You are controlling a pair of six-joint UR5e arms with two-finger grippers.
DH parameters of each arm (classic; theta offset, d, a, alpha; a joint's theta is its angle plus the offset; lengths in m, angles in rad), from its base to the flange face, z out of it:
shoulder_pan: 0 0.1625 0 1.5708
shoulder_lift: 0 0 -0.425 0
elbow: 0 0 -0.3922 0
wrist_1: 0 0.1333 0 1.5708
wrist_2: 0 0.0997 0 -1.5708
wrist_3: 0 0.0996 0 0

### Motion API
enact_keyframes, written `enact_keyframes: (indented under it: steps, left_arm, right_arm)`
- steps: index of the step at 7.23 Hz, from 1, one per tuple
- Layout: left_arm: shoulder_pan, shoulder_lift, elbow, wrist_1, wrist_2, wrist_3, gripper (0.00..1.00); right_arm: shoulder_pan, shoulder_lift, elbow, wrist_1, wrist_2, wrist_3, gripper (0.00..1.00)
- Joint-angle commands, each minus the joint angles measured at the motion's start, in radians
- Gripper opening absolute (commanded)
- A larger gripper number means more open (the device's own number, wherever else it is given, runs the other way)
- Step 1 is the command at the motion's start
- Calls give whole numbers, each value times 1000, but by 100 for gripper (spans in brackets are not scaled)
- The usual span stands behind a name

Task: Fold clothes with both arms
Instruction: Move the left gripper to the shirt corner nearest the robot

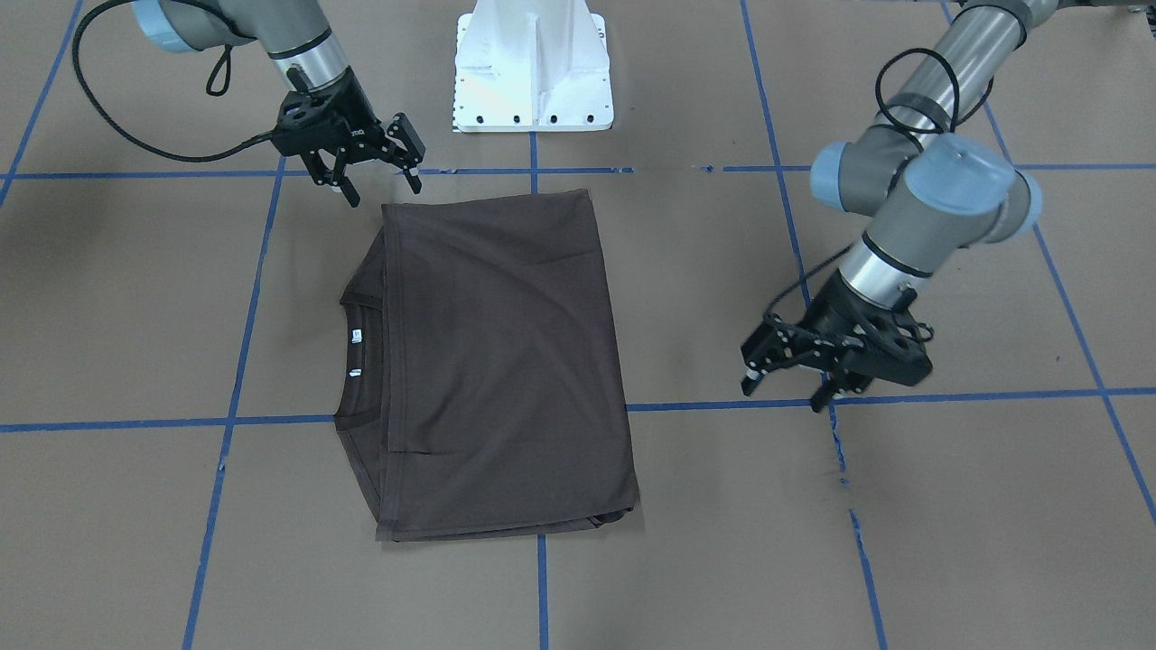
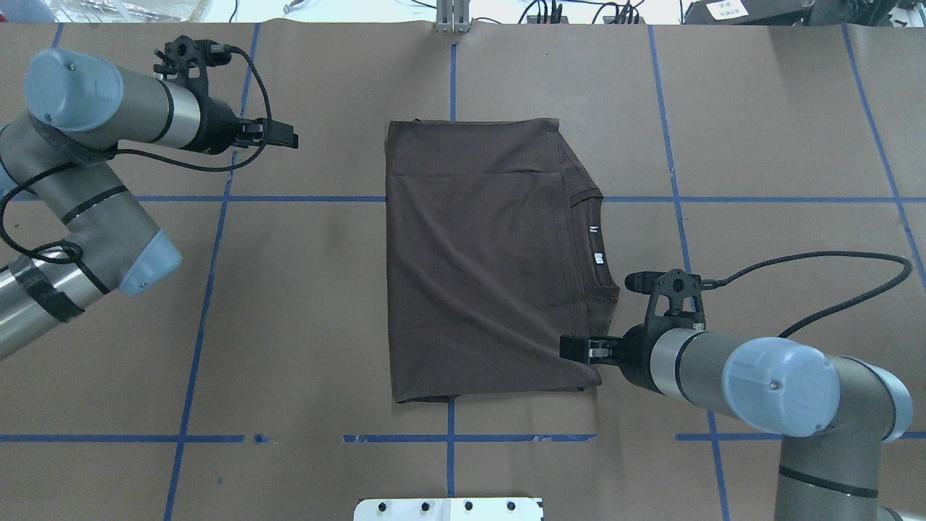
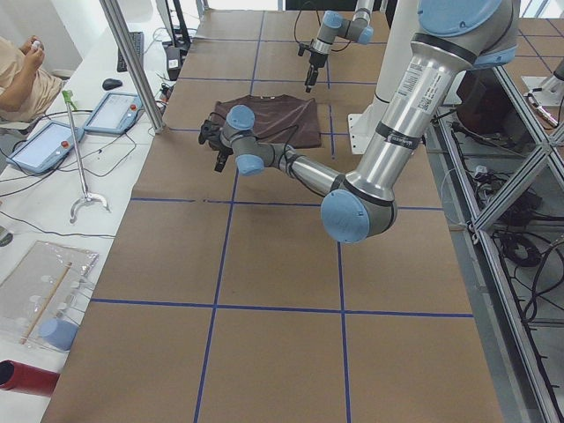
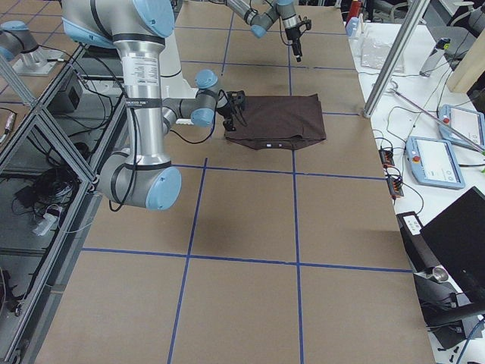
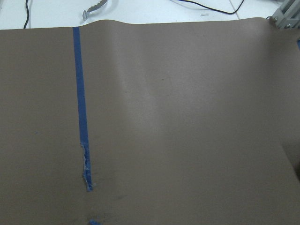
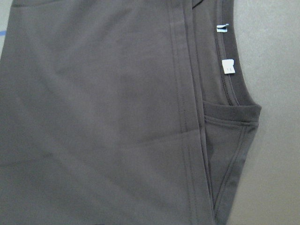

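Brown table [image 2: 289,289] | folded T-shirt [image 2: 477,268] central | right end effector [image 1: 385,193] beside its corner

T-shirt [image 2: 477,268]: plain dark brown, from what I see
neck tags [image 6: 228,66]: white
table [image 2: 304,325]: brown, blue tape grid

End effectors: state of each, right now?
Left end effector: open, holding nothing, away from the shirt.
Right end effector: open, holding nothing, at the shirt's corner.
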Motion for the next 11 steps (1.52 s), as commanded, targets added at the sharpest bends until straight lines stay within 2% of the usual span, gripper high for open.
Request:
enact_keyframes:
  steps: [1, 2, 3, 4, 6, 11]
  left_arm:
    - [203, 125, -229, 5, 132, -297, 100]
    - [313, 147, -297, 6, 234, -465, 93]
    - [422, 147, -304, 7, 354, -660, 71]
    - [516, 144, -304, 8, 469, -770, 56]
    - [595, 129, -302, 72, 511, -819, 56]
    - [678, 107, -279, 88, 554, -856, 58]
  right_arm:
    - [61, -12, 7, 34, 18, 86, 100]
    - [81, -7, 6, 34, 16, 105, 100]
    - [95, -7, 2, 32, 18, 107, 100]
    - [100, -7, 2, 32, 16, 107, 100]
    - [100, -8, -2, 32, 16, 107, 100]
    - [100, -7, -2, 32, 16, 107, 100]
